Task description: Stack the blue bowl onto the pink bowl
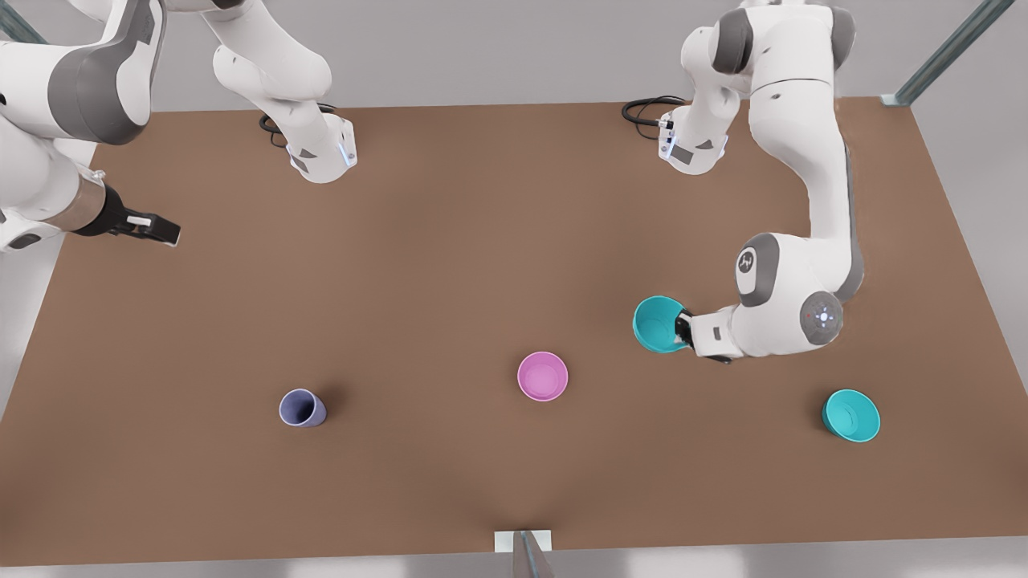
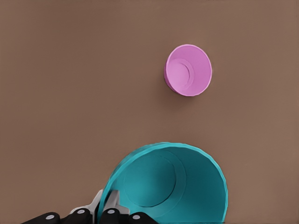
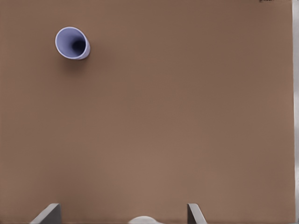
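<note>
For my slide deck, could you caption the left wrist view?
Left claw grips the rim of the blue bowl, with the pink bowl waiting beyond on the brown table.

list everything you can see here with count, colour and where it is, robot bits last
blue bowl: 1, turquoise, held at its rim by the left gripper, tilted, toward the front view's right of the pink bowl
pink bowl: 1, pink, upright near the table's middle
second turquoise bowl: 1, turquoise, on the table at the front view's far right
lavender cup: 1, lavender, on the table toward the front view's left
table: 1, brown
left gripper: 1, black fingers, shut on the blue bowl's rim
right gripper: 1, black, waiting over the table's edge at the front view's left, fingers spread apart in its wrist view
</note>
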`<state>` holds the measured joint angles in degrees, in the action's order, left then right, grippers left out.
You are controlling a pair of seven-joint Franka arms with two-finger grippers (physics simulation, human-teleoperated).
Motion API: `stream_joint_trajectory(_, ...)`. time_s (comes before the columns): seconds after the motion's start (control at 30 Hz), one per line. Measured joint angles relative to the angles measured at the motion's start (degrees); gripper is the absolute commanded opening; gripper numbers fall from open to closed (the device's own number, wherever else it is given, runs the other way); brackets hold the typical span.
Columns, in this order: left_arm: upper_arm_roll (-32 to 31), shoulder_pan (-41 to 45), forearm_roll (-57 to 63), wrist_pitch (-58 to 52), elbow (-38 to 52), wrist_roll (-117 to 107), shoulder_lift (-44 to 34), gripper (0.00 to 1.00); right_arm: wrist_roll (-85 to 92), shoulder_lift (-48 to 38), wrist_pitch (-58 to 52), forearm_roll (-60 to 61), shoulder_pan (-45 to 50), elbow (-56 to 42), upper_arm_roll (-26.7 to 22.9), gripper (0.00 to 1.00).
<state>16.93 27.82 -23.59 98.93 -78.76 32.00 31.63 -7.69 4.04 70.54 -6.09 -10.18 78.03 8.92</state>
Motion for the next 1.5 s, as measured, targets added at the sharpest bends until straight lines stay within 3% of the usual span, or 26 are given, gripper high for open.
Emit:
stream_joint_trajectory(0.1, -1.36, 3.84, 0.33, -2.07, 11.47, -7.73, 10.29, 0.21, 1.49, -0.02, 0.01, -0.05, -0.11, 0.12, 0.0, 1.0)
stream_joint_trajectory(0.33, -7.51, 3.95, 0.05, 6.11, 15.31, -26.37, 18.06, 0.21, 4.15, 0.23, 0.03, -0.08, -0.14, 0.13, 0.0, 1.0)
stream_joint_trajectory(1.1, -10.18, 4.35, -1.72, 15.21, 12.56, -59.64, 20.36, 0.21, 8.05, 0.39, -0.05, -0.08, -0.13, 0.87, -0.02, 1.0)
stream_joint_trajectory(1.13, -10.21, 4.35, -1.72, 15.43, 12.56, -60.33, 20.44, 0.48, 8.11, 0.38, -0.04, -0.07, -0.12, 1.04, -0.01, 1.0)
stream_joint_trajectory(1.17, -10.23, 4.35, -1.88, 15.64, 12.55, -60.87, 20.53, 1.0, 8.16, 0.36, -0.04, -0.06, -0.12, 1.2, -0.01, 1.0)
stream_joint_trajectory(1.3, -8.82, 3.73, -4.01, 15.04, 12.53, -61.07, 18.58, 1.0, 8.33, 0.33, -0.03, -0.02, -0.09, 1.43, 0.0, 1.0)
stream_joint_trajectory(1.43, 9.0, 3.09, 2.14, -2.57, 13.45, -57.61, 0.44, 1.0, 8.47, 0.25, -0.03, -0.01, -0.09, 1.44, -0.02, 1.0)
stream_joint_trajectory(1.47, 8.89, 2.31, 5.87, -6.45, 13.15, -55.82, -4.31, 1.0, 8.5, 0.24, -0.03, 0.0, -0.1, 1.44, -0.01, 1.0)
stream_joint_trajectory(1.5, 1.4, -3.88, 10.41, -9.51, 12.67, -54.09, -8.64, 1.0, 8.53, 0.28, -0.02, 0.0, -0.11, 1.44, 0.0, 1.0)
